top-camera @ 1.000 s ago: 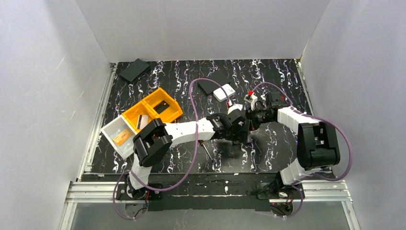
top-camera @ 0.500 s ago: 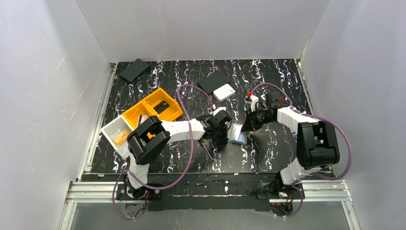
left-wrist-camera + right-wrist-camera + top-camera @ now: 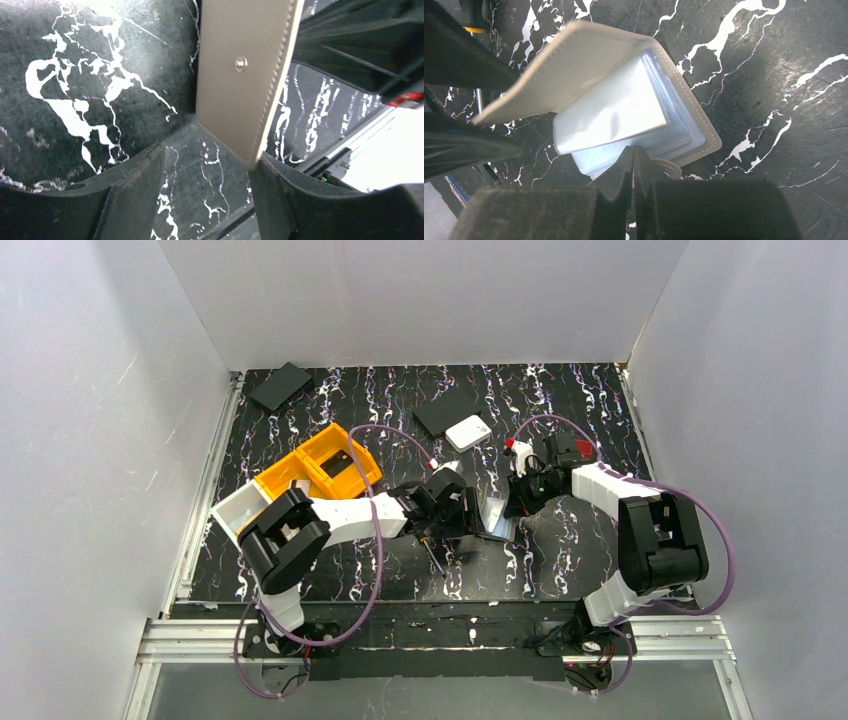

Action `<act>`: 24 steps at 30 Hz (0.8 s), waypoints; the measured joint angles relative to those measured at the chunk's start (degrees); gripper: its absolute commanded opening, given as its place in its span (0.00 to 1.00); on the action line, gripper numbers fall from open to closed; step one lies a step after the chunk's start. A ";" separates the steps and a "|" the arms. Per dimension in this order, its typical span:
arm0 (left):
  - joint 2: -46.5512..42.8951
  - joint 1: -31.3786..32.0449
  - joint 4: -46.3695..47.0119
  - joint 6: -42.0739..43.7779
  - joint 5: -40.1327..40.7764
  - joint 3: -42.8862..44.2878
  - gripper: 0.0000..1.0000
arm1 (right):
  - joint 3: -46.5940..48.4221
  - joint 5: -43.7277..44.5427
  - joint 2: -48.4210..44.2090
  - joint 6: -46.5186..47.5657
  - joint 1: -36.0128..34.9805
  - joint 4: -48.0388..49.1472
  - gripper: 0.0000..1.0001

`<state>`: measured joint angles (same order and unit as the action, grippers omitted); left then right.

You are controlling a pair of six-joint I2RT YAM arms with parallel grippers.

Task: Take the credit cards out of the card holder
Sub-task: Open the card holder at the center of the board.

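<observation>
The card holder (image 3: 496,519) lies open on the black marbled mat between my two grippers. In the right wrist view its taupe cover (image 3: 569,62) stands lifted on the left, over pale blue sleeves holding the credit cards (image 3: 634,145), with one whitish leaf (image 3: 614,112) raised. My right gripper (image 3: 633,151) is shut, its tips at the near edge of the sleeves beside the snap tab (image 3: 665,167). My left gripper (image 3: 207,165) is open, and the cover's outer face with its snap stud (image 3: 241,62) hangs in front of it, its corner against the right finger (image 3: 280,190).
A screwdriver (image 3: 433,556) lies just below the left gripper. Yellow bins (image 3: 322,466) and a white bin (image 3: 238,508) stand at the left. A white square box (image 3: 468,432) rests on a flat black rectangle (image 3: 443,410); another black rectangle (image 3: 280,385) lies at the far left.
My left arm has drawn back to the left, uncovering the card holder, which now lies open with its cover raised. My right gripper has shifted slightly left and stays at the holder.
</observation>
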<state>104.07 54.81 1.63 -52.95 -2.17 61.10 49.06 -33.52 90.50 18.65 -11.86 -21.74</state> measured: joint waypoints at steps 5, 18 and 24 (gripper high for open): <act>-4.74 -0.61 -0.15 0.85 0.07 -0.76 0.67 | 0.31 0.42 0.00 0.20 -0.70 -0.17 0.15; -2.16 -1.49 -5.79 12.92 -2.36 5.44 0.87 | 4.96 -4.42 4.26 -0.31 -3.28 -0.76 0.18; -0.22 -1.49 -8.15 15.87 -2.25 5.66 0.87 | 9.79 -8.55 8.98 -0.76 -3.78 -2.19 0.20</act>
<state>103.85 53.32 -6.52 -37.08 -4.43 66.76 58.85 -42.06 99.48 17.89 -15.64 -23.92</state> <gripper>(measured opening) 0.870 0.188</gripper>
